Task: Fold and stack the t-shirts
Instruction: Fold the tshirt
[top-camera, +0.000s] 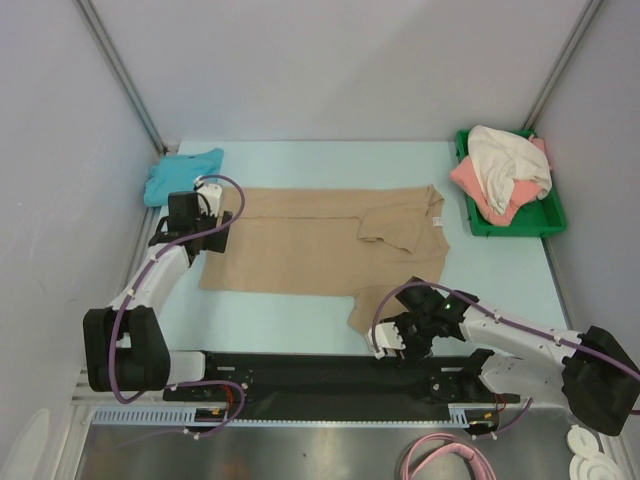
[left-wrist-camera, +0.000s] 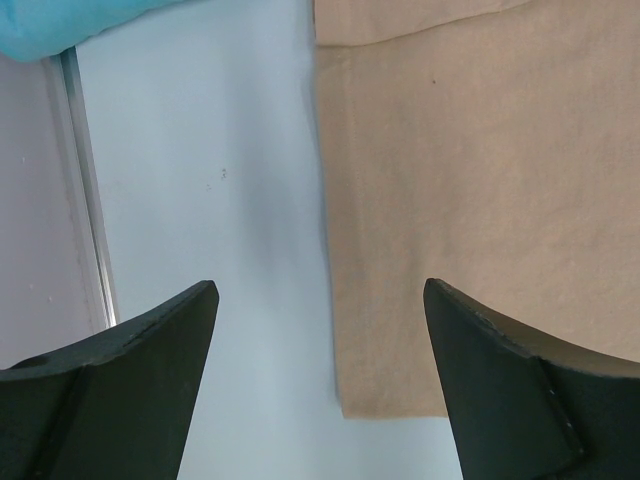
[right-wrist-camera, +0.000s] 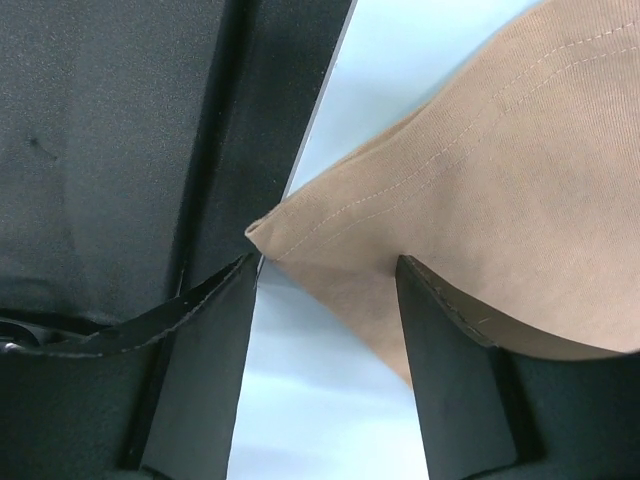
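The tan t-shirt (top-camera: 320, 240) lies flat in the middle of the table (top-camera: 500, 270). The left gripper (left-wrist-camera: 320, 300) hovers wide open over its 9 o'clock edge. The right gripper (right-wrist-camera: 325, 265), jaws partly apart, stands around the sleeve hem (right-wrist-camera: 340, 225) at 5 o'clock.

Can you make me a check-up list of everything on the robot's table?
Surface: pale blue table.
Job's things: tan t-shirt spread mid-table; teal t-shirt folded far left; cream-white t-shirt and coral-pink t-shirt heaped in the green tray.
Clutter: green tray, far right.
Claws: left claw open over the tan shirt's left edge; right claw open around its near hemmed corner.
Cables: purple cables along both arms; pink cable coiled in front.
Surroundings: grey walls.
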